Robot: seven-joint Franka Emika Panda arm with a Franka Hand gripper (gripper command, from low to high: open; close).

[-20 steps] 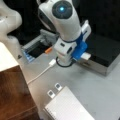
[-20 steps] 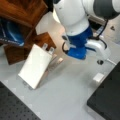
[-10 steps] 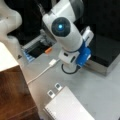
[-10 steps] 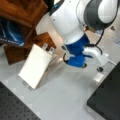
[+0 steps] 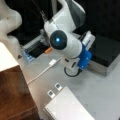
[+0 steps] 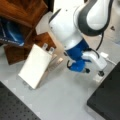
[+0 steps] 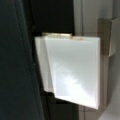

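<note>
Here, gripper [image 6: 100, 73] low over table, white charger [image 5: 52, 62] well aside, finger spacing indiscernible.

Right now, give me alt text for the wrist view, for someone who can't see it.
A white rectangular block fills the middle of the wrist view, close to the camera, with a second white slab behind its left edge. Dark surfaces lie to the left and a pale grey surface to the right; no fingers are recognisable.
</note>
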